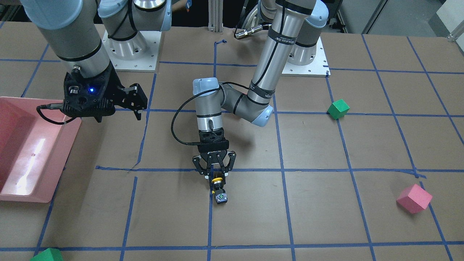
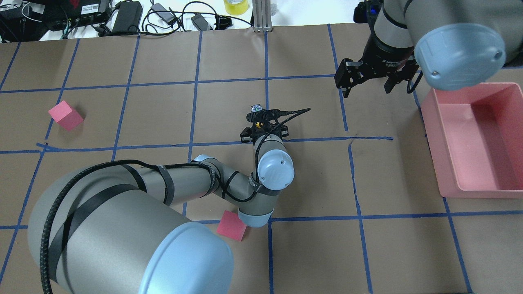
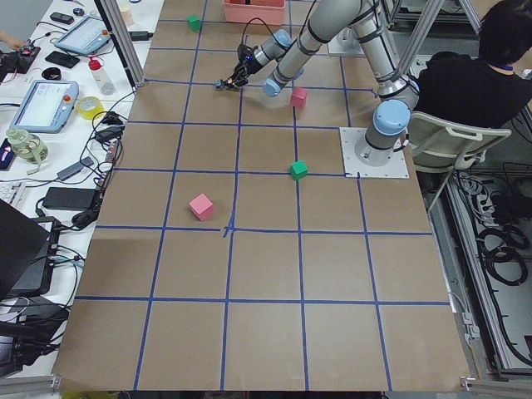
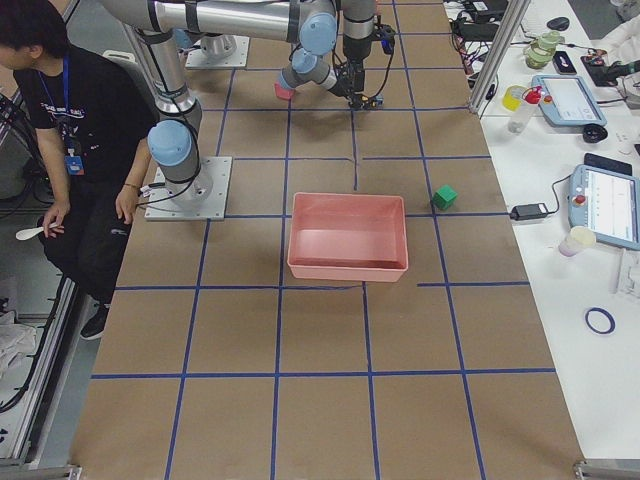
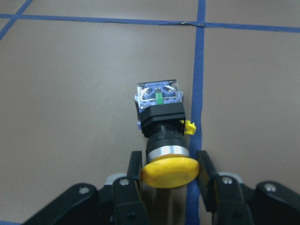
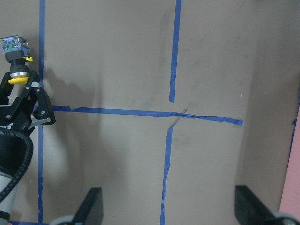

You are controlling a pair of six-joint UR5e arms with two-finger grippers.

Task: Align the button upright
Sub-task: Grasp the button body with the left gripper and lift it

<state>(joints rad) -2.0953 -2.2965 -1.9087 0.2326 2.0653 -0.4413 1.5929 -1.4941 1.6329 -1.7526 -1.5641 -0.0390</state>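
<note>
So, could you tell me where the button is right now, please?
In the front-facing view the button lies on its side near the middle of the table, beside a blue tape line, its yellow cap between the fingers of the left claw.

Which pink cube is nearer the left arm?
The pink cube by the left arm's elbow, partly hidden under it in the overhead view. The other pink cube sits alone far out toward the table's left end.
</note>
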